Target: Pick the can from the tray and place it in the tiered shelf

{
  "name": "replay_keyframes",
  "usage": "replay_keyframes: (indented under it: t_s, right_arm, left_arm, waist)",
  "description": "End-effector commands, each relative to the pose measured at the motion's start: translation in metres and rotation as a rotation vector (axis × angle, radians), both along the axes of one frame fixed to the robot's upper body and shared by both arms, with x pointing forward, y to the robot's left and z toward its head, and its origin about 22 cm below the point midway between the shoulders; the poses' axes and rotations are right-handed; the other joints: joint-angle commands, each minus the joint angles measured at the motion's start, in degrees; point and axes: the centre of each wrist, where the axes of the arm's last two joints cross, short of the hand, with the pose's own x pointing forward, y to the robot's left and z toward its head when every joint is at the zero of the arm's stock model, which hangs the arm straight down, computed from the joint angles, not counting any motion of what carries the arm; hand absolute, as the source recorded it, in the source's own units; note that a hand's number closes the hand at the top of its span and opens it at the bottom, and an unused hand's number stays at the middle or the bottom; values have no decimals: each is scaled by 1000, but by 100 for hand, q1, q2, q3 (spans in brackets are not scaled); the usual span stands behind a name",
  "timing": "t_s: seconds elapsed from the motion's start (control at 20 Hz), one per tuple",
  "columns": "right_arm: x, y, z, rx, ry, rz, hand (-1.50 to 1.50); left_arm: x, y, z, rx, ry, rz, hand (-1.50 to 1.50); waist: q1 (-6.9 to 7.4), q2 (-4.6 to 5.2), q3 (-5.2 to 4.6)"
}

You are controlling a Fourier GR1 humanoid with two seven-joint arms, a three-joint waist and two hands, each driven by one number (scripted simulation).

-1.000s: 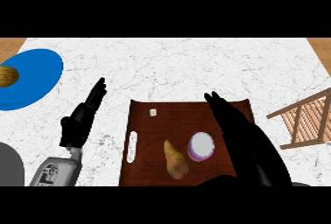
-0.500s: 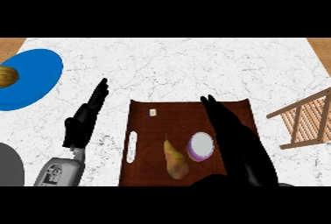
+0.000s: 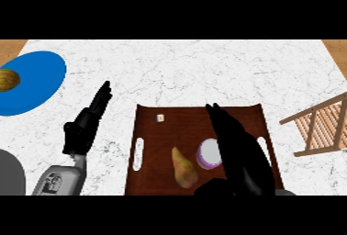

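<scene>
Black right hand (image 3: 238, 147), fingers straight, over dark brown wooden tray (image 3: 237, 112), just beside purple-sided white-topped can (image 3: 209, 153); not gripping. Black left hand (image 3: 86, 123) open, held above white marble counter (image 3: 183, 69).

the left hand (image 3: 86, 124) is matt black all over, made of slim tapering fingers on a blockier, faceted palm. behind it, toward the wrist, sits a short pale grey neck, then a wider light grey forearm casing with rounded corners and a dark recessed panel showing small lighter marks. the right hand (image 3: 237, 147) is the same plain black, much larger in view, with long smooth fingers narrowing to pointed tips and a glossy sheen along its back. no cables show.
</scene>
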Motion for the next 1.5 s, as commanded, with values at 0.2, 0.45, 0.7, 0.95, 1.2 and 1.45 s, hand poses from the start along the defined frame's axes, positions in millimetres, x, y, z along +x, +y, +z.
replay_keyframes:
  t_s: [0.2, 0.45, 0.7, 0.95, 1.2, 1.45]
  right_arm:
    - [-10, -7, -28, -93, 87, -98, -150]
    - [5, -7, -30, -119, 101, -110, -150]
    - [14, 4, -42, -113, 110, -114, -150]
    - [5, 14, -35, -129, 120, -113, -150]
    - [12, -4, -64, -106, 125, -97, -150]
    - [2, 5, -65, -112, 156, -81, -150]
  left_arm:
    - [6, 8, -11, 2, 11, -8, 0]
    - [-11, -4, -11, 0, -2, -12, 0]
    - [-2, -27, 6, 10, -17, 11, 0]
    - [-6, 16, -13, -7, -5, 0, 0]
    - [9, 10, -13, -12, -13, 18, 0]
    - [-14, 11, -16, 2, -6, -6, 0]
  waist:
    - [-42, 8, 2]
    - [10, 2, 3]
    - [4, 3, 4]
    - [0, 5, 2]
    - [-7, 10, 3]
    - [2, 3, 3]
